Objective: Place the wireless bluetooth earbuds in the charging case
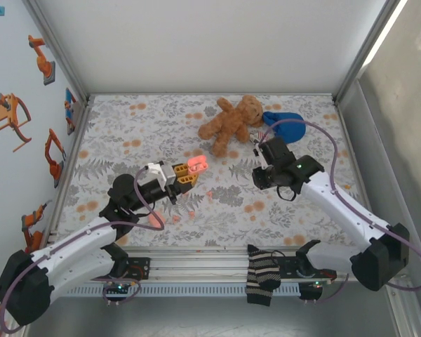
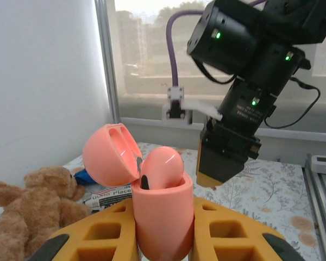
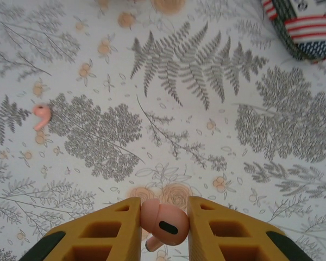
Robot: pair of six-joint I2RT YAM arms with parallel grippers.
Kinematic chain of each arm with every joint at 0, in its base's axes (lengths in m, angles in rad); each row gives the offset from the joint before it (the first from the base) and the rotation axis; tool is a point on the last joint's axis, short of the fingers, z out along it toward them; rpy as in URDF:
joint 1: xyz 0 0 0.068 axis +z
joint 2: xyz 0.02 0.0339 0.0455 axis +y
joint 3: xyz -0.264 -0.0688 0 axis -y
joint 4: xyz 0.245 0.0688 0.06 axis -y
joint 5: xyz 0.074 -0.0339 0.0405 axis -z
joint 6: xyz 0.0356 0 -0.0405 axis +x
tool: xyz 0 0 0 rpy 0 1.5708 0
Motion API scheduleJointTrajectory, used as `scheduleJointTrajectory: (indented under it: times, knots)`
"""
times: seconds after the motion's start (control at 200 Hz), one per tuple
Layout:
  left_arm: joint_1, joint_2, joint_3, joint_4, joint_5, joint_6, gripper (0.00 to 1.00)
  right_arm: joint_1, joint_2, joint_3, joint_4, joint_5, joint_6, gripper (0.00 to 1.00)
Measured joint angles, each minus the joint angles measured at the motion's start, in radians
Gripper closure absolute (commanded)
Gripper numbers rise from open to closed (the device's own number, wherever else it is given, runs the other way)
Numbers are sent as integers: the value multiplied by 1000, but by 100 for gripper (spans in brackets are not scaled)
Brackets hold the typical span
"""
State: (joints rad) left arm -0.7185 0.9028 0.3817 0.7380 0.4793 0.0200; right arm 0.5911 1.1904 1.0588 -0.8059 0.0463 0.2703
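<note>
Left tool (image 1: 184, 175): closed on the open pink charging case (image 2: 164, 217), lid tipped back, one earbud (image 2: 163, 166) seated inside.
Right tool (image 3: 163, 205): clamped on second earbud (image 3: 164, 223), over the fern-print bench (image 3: 206, 136).
Third earbud (image 3: 42, 116): loose on the bench, well apart from the right tool.
Teddy bear (image 1: 231, 121): far side of the bench.

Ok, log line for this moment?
left gripper: shut on open charging case | right gripper: shut on earbud | second earbud: loose on table
</note>
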Motion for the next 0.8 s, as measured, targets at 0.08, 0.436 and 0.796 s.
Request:
scheduleJointTrajectory:
  times: [0.08,0.436,0.796]
  knots:
    - [-6,34,10,23,-9,-18,100,0,-37,25,30,-3,-38,75]
    - [-39,183,98,137,-19,-77,100,0,-177,54,248,-117,-172,75]
    - [-72,296,152,219,-35,-117,100,24,-180,98,397,-238,-210,75]
